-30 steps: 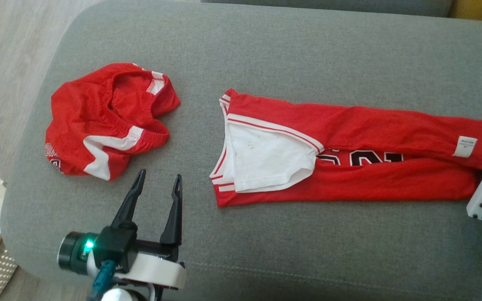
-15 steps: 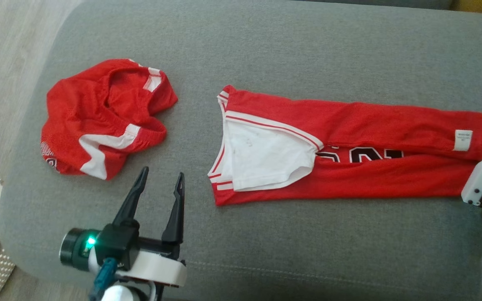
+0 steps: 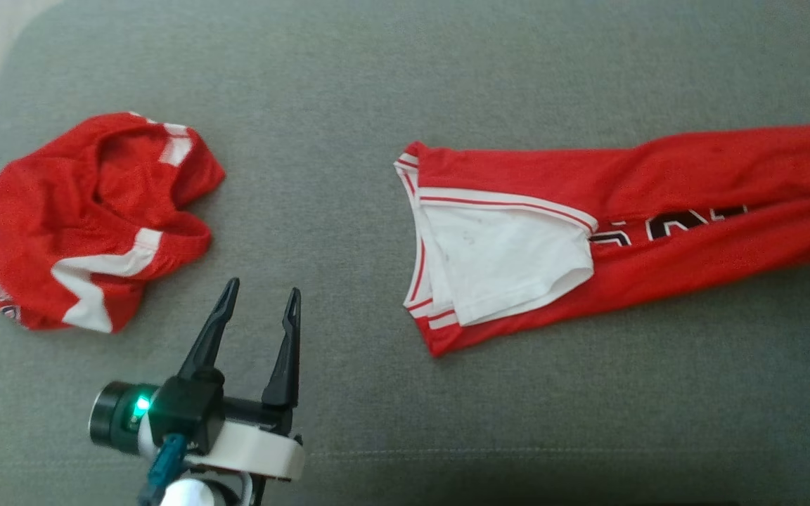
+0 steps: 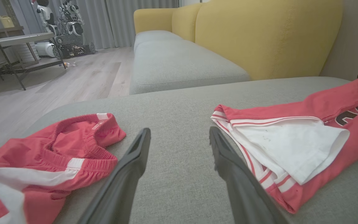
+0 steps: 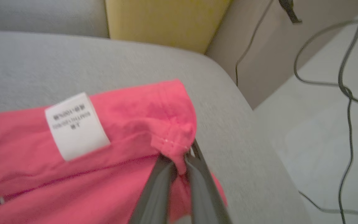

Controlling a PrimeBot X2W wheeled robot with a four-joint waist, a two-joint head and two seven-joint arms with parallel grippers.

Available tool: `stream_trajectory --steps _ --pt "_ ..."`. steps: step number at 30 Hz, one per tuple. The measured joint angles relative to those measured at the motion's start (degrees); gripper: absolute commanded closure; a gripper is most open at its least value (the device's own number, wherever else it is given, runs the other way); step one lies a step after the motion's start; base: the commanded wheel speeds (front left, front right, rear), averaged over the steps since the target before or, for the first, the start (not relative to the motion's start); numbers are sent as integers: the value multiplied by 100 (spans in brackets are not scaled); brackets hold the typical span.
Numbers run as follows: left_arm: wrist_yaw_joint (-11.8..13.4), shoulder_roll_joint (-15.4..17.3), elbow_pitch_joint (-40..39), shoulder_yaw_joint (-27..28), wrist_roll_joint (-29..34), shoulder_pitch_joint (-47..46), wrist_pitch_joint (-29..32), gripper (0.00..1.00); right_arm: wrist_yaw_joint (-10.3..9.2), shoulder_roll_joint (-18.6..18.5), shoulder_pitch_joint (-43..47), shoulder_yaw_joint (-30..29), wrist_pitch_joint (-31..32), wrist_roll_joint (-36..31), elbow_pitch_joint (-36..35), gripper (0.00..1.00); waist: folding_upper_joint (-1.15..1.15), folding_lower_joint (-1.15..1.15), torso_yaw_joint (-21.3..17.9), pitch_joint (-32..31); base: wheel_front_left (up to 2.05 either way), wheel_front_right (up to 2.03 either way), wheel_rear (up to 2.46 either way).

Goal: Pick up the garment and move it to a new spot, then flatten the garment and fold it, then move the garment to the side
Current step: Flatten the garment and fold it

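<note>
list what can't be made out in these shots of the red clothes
- Jersey lettering, head view: a fold covers most of it.
- Jersey's far end, head view: cut off by the right edge.
- Label print, right wrist view: blurred.
- Shorts logo, head view: too small.

Shorts and jersey being borne by the cushion
The shorts are being flanked rightward by the jersey, well apart.

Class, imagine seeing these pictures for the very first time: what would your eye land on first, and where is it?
The long folded red jersey stretches across the right half of the grey cushion, its hem corner pinched by the shut right fingers. A crumpled pair of red shorts lies at the left, with the open left fingers hovering between the two garments.
</note>
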Motion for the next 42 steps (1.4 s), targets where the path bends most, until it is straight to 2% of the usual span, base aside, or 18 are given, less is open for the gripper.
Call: stream_trajectory --steps 3,7,13,18,22,26,30,35,42 --pt "-41 -10 8 16 40 -65 0 0 -1 115 7 467 87 423 -376 100 0 0 -97 107 0 0 0" --pt "-91 -53 76 23 89 -172 0 0 0 301 210 1273 414 1027 -1318 100 0 0 -144 160 0 0 0" --pt "-145 -75 223 31 90 -176 0 0 -1 396 1182 2100 993 1667 -2993 100 0 0 -20 48 0 0 0" --pt "-199 -83 289 56 91 -177 0 0 -1 781 1669 2721 1120 2197 -3805 100 0 0 135 -12 0 0 0" --pt "-249 -149 350 54 89 -176 0 0 -1 884 1738 3190 1111 2499 -3852 100 0 0 258 -52 0 0 0" --pt "-298 -210 392 23 88 -176 0 0 -1 905 1744 3412 1007 2619 -3654 100 0 0 415 -82 0 0 0" --pt "-341 -249 465 23 83 -176 0 0 -1 911 1743 3599 873 3179 -3479 100 0 0 596 -93 0 0 0" --pt "-356 -333 554 21 81 -175 0 0 -2 913 1757 3872 808 3567 -3203 100 0 0 810 -86 0 0 0" --pt "-394 -396 578 5 82 -175 0 0 -2 915 1778 4217 810 3795 -2775 100 0 0 1022 -66 0 0 0"
